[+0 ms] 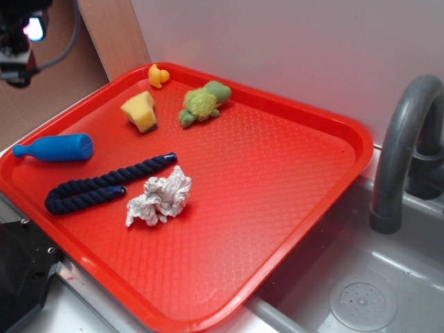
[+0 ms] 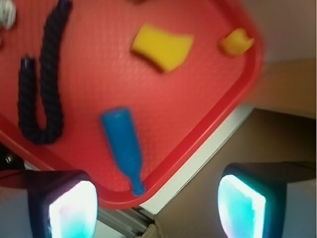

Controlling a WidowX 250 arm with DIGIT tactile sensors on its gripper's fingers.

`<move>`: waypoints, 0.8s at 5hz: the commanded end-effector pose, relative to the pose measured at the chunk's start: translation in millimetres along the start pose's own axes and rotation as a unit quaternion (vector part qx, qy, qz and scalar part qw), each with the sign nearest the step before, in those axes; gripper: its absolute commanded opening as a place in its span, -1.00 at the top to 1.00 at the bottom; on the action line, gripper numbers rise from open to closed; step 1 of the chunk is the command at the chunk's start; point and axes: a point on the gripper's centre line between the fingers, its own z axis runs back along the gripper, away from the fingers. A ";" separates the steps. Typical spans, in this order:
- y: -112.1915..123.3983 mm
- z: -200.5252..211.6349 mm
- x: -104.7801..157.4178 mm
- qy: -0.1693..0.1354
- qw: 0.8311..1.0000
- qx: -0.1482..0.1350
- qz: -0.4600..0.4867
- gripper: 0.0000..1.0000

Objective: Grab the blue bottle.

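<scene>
On the red tray [image 1: 291, 208], the blue bottle [image 1: 55, 148] lies flat near the left edge, beside the dark rope [image 1: 104, 184]. My gripper [image 2: 156, 206] is spread wide above it, holding nothing.
</scene>
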 end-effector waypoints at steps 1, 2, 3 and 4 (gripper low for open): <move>-9.6 -40.0 16.8 0.022 0.999 0.031 0.009 -1.00; -12.1 -69.0 21.1 0.050 0.998 0.042 0.008 -1.00; -13.1 -88.5 18.4 0.086 0.995 0.048 -0.009 -1.00; -11.9 -100.1 9.5 0.120 0.992 0.030 -0.021 -1.00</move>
